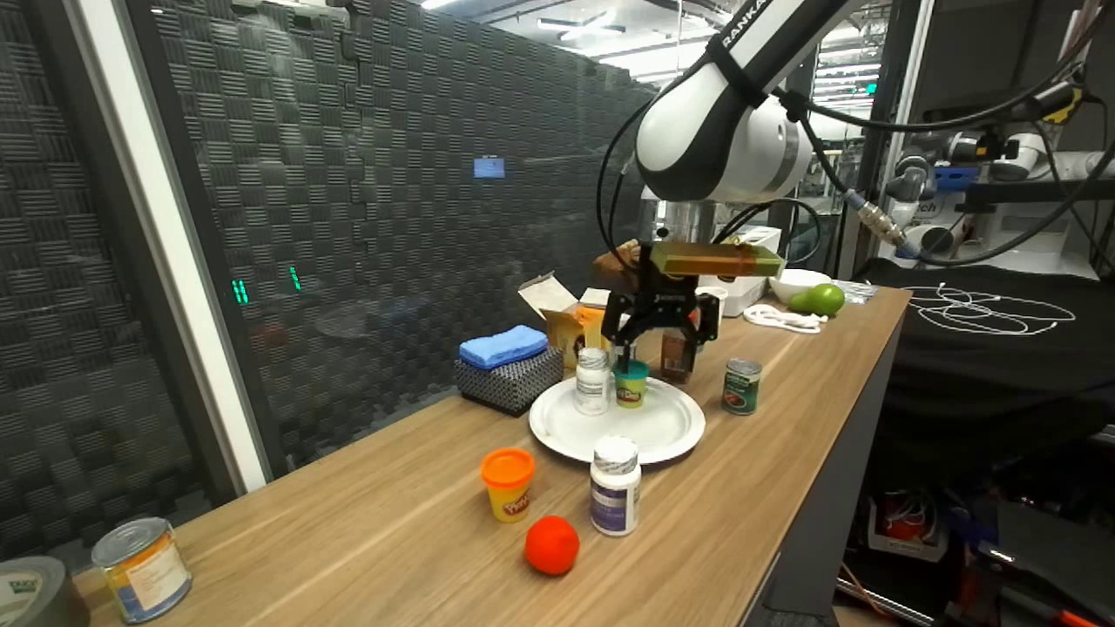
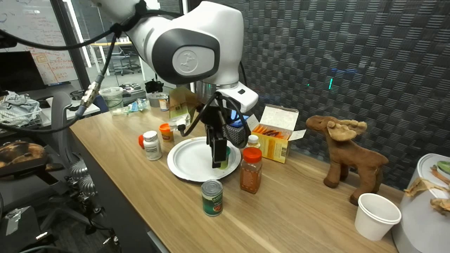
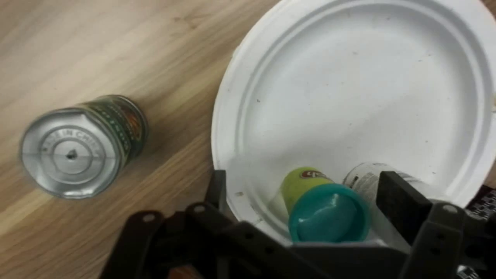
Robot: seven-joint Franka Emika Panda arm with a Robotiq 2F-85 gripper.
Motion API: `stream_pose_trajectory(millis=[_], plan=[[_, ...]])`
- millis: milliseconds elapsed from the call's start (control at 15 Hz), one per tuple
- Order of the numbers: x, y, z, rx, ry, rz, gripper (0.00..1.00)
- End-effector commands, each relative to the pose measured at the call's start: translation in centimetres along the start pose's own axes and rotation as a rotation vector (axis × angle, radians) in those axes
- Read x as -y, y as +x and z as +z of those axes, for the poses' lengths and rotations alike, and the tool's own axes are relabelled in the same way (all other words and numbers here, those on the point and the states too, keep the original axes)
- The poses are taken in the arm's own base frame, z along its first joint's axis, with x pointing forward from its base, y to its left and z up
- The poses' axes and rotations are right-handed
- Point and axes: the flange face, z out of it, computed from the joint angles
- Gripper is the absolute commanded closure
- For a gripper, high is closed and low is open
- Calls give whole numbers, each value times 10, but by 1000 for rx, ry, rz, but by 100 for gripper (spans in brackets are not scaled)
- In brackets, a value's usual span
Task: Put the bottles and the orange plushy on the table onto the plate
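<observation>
The white plate (image 1: 557, 435) carries a teal-lidded Play-Doh jar (image 3: 329, 215) and a white bottle (image 1: 592, 387), both upright and close together. My gripper (image 3: 310, 193) is low over them with its fingers spread. The teal lid lies between the fingers with a gap at its side; the right-hand finger (image 3: 401, 201) overlaps the white bottle in the wrist view. On the table (image 1: 418, 514) stand a purple-labelled white bottle (image 1: 615, 488) and an orange-lidded jar (image 1: 508, 485). Beside them rests the orange plushy (image 1: 551, 545), a round red-orange ball. In an exterior view my gripper (image 2: 218, 156) partly covers the teal-lidded jar.
A green can (image 2: 212, 198) and a red-lidded spice jar (image 2: 251, 172) stand close to the plate's edge. Along the wall are a mesh block with a blue cloth (image 1: 503, 347), an opened yellow box (image 2: 274, 146), a small pale-capped bottle (image 2: 253, 141) and a brown toy moose (image 2: 351, 154).
</observation>
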Motion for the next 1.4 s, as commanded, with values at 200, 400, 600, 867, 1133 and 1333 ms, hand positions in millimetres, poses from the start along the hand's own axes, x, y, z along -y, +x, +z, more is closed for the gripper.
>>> stream_pose_trajectory(millis=[200,400,600,867,1133,1333], plan=[[-6,-44,-64,20,137,-61,0],[7,-90,-67,125,18,-88,0],[24,-138,-65,146,-96,-95,0],[36,-148,-53,155,-125,-110,0],[31,-153,-55,150,-133,-104,0],[30,-152,-55,150,-133,-101,0]])
